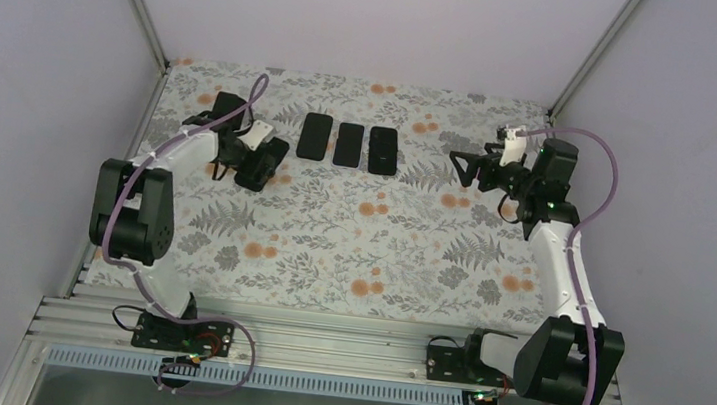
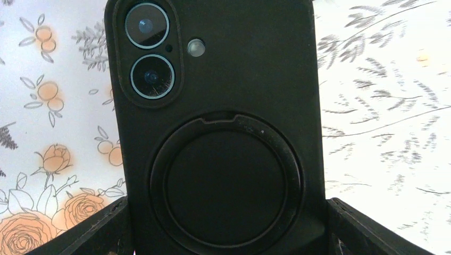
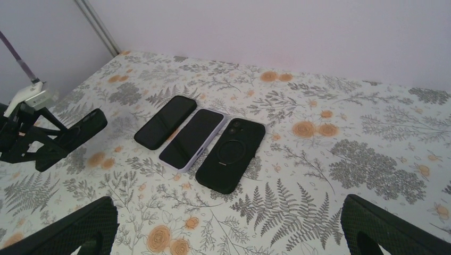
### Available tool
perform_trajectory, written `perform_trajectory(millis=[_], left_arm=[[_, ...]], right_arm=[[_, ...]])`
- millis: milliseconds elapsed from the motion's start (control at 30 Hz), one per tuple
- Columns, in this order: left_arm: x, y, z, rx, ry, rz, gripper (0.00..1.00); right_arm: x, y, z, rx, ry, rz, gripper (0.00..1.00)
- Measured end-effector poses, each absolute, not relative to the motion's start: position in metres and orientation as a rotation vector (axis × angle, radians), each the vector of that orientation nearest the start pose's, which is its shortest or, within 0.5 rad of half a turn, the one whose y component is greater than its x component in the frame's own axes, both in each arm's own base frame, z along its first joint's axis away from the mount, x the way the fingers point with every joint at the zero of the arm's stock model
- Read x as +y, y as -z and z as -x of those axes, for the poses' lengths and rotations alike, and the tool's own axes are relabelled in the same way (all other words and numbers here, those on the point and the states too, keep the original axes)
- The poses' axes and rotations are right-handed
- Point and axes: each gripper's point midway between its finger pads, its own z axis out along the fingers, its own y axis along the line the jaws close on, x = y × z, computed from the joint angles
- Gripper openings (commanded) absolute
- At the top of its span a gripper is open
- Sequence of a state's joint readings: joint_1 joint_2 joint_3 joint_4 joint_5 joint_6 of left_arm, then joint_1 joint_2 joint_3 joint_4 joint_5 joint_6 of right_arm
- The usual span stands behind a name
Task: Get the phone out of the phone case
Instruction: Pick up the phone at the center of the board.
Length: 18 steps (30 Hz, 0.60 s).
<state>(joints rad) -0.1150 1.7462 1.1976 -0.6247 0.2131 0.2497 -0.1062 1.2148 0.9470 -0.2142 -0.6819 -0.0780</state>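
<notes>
The left gripper (image 2: 227, 201) has its jaws clamped on the lower sides of a black phone case (image 2: 223, 106), which fills the middle of the left wrist view with its back to the camera. The phone (image 2: 147, 25) is inside it: two lenses show through the cutout at upper left, above a round ring (image 2: 226, 186). The right gripper (image 3: 227, 201) hangs with its jaws spread wide and nothing between them. Beyond it, in mid-frame on the flowered table (image 3: 330, 175), lie a dark phone (image 3: 166, 121), a lilac-edged phone (image 3: 192, 137) and a second ringed case (image 3: 231, 154), side by side in a row.
</notes>
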Motion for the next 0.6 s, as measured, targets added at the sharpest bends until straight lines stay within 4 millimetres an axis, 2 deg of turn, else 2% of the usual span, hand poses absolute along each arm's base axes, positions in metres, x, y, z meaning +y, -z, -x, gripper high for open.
perform_trajectory(millis=[233, 367, 467, 600], left_arm=[[-0.105, -0.104, -0.385, 2.56, 0.422, -0.653, 0.54], [-0.129, -0.129, -0.373, 2.483, 0.578, -0.738, 0.53], [-0.149, -0.153, -0.362, 2.396, 0.689, -0.809, 0.53], [-0.177, -0.188, -0.338, 2.279, 0.839, -0.906, 0.53]], right_arm=[[0.08, -0.263, -0.368, 1.899, -0.617, 0.487, 0.99], [0.087, -0.267, -0.362, 1.857, -0.628, 0.572, 0.99], [0.092, -0.279, -0.354, 1.794, -0.605, 0.663, 0.99], [0.098, -0.307, -0.343, 1.702, -0.537, 0.781, 0.99]])
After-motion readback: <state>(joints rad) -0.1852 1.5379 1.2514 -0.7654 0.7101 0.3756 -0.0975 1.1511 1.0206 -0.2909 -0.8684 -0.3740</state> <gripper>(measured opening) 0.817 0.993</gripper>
